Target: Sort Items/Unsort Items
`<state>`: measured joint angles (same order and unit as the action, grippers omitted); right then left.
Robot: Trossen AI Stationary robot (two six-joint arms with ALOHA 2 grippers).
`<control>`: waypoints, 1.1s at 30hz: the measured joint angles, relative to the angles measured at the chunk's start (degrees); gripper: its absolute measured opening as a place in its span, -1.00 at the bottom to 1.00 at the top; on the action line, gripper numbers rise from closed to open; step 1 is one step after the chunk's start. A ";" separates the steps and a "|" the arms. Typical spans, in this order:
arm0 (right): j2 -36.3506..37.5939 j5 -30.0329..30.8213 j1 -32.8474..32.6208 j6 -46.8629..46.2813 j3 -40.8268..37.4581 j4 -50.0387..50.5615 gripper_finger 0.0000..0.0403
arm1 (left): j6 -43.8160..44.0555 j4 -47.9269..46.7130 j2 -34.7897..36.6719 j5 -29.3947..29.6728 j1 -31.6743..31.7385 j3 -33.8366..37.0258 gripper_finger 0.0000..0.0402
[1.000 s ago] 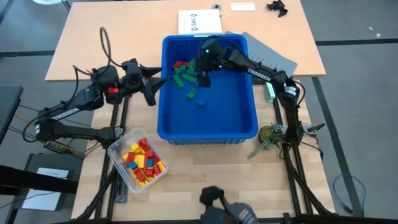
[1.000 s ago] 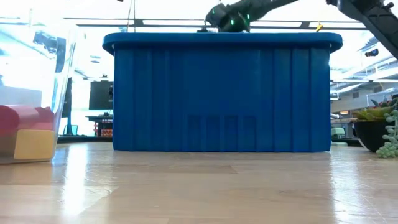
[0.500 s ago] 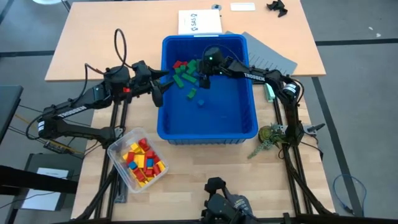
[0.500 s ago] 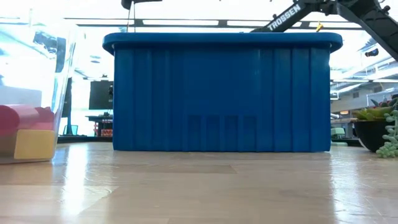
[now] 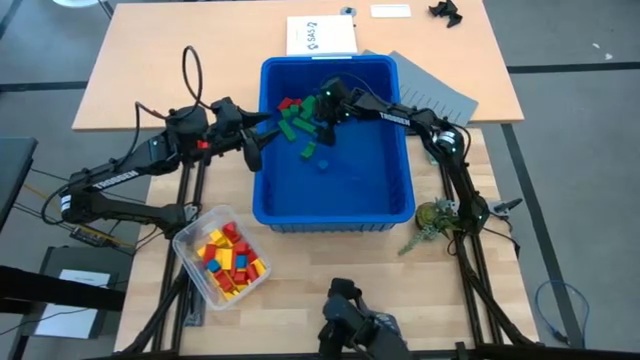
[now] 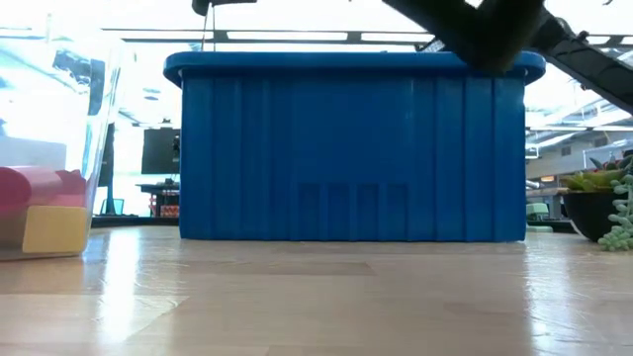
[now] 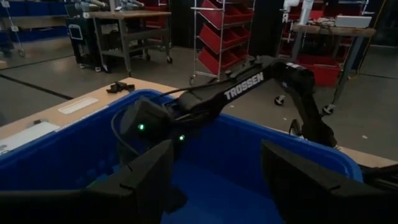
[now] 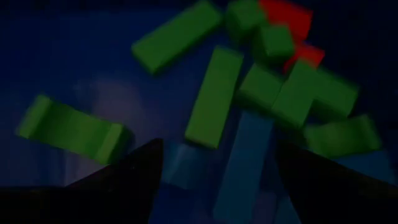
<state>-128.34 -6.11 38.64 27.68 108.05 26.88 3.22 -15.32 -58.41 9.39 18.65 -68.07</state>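
Blue bin (image 5: pixel 335 205); green, red, blue blocks (image 5: pixel 297 123); red-yellow blocks (image 5: pixel 228 262)

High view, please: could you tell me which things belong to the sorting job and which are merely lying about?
Job:
- green, red and blue toy blocks in the large blue plastic bin
- red and yellow blocks in the clear tub

Lying about:
- white paper sheet
- grey slotted sheets
- small potted plant

The bin (image 5: pixel 335 205) is blue plastic, smooth, with a ribbed wall. The table (image 6: pixel 297 297) is pale wood with a slightly glossy finish. The box (image 5: pixel 190 245) is clear plastic. The blocks (image 8: pixel 214 96) look smooth and matt.
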 joint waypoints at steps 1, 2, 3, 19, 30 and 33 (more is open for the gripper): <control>-0.26 -0.02 0.25 -0.02 -0.17 0.45 0.53 | -0.02 0.01 0.00 0.00 0.00 0.00 0.24; -0.30 -0.04 0.48 -0.06 -0.63 0.42 0.53 | -0.02 0.10 0.00 0.00 0.00 0.00 0.24; -0.30 -0.09 0.71 -0.16 -1.11 -0.52 0.53 | -0.02 0.03 0.00 -0.01 0.00 0.00 0.24; -5.84 -2.74 1.88 -10.85 -1.60 -4.16 0.52 | -0.04 -0.08 0.00 0.00 -0.02 0.00 0.24; -6.60 -2.50 1.41 -0.28 -1.51 -0.73 0.52 | -0.02 0.15 0.00 0.12 -0.02 0.00 0.24; -6.66 -2.64 1.43 5.24 -1.59 -0.18 0.52 | -0.01 0.12 0.00 0.13 -0.02 0.00 0.24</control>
<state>-135.00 -8.75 40.07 32.92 106.46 26.69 3.21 -15.19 -58.41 9.52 18.63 -68.07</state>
